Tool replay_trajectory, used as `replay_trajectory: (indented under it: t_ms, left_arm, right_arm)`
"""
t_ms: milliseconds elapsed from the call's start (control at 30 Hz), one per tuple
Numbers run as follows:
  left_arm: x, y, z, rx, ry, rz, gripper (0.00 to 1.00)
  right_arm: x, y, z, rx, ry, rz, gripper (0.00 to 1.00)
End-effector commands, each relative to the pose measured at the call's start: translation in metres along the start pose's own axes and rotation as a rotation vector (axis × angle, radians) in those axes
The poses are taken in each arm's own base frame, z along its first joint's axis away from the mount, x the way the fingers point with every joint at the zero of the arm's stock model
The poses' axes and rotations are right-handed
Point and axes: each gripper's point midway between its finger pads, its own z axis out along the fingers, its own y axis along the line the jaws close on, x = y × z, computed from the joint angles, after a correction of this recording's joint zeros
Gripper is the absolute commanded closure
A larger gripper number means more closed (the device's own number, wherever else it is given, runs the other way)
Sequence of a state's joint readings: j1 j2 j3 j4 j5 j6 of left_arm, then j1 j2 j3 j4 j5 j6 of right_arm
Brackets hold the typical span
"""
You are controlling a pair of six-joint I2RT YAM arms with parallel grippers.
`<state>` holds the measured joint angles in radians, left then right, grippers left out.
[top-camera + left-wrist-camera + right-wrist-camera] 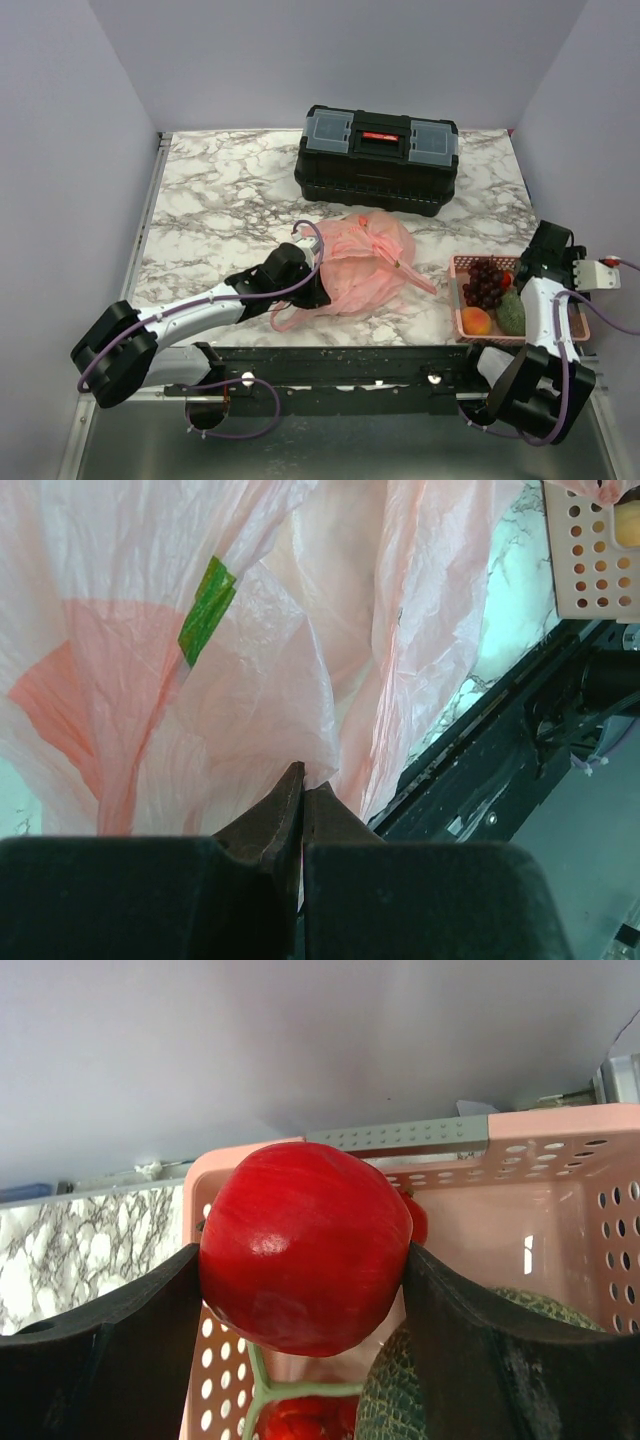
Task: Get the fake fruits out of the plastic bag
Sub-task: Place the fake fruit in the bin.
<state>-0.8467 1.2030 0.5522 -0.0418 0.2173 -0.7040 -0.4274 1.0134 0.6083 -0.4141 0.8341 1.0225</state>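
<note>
The crinkled pink plastic bag (pixel 355 262) lies in the middle of the marble table. My left gripper (pixel 312 290) is shut on the bag's thin film (pixel 250 680) at its near left edge. My right gripper (pixel 522 272) is over the pink slotted basket (pixel 459 300) and is shut on a red round fruit (pixel 305 1245). In the basket lie a dark purple grape bunch (pixel 487 282), an orange-yellow round fruit (pixel 476 320) and a greenish fruit (pixel 511 314). In the right wrist view the greenish fruit (pixel 395 1400) sits just under the red one. Any fruits inside the bag are hidden.
A black toolbox (pixel 378 158) stands behind the bag at the far side of the table. The basket (pixel 590 550) shows at the top right of the left wrist view. The black front rail (pixel 350 365) runs along the near edge.
</note>
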Motion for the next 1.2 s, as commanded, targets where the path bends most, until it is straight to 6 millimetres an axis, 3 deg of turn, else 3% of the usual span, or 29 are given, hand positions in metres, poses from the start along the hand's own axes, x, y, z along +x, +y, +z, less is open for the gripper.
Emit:
replay_trajectory:
  t_ms: [0,167,433,567,700,1167]
  left_arm:
    - [0.002,-0.007,0.004,0.042,0.016,0.006,1.00]
    - [0.000,-0.008,0.002,0.043,0.005,0.017,1.00]
    - [-0.006,-0.009,0.003,0.040,-0.007,0.030,1.00]
    - [-0.004,-0.009,0.008,0.038,0.013,0.018,1.00]
    - [-0.006,-0.013,0.010,0.048,0.024,0.011,1.00]
    - [-0.013,-0.015,0.008,0.032,0.005,0.001,1.00]
  right_arm:
    - [0.039,-0.016,0.012,0.042,0.150,-0.004,0.87]
    - [0.044,-0.012,0.010,-0.004,0.174,-0.014,0.64]
    - [0.040,0.004,-0.004,-0.122,0.211,-0.044,0.01]
    - [0.033,0.019,-0.016,-0.203,0.232,-0.029,0.00]
    - [0.017,0.020,-0.023,-0.198,0.211,-0.046,0.00]
    - [0.011,0.048,-0.074,-0.371,0.261,-0.040,0.00]
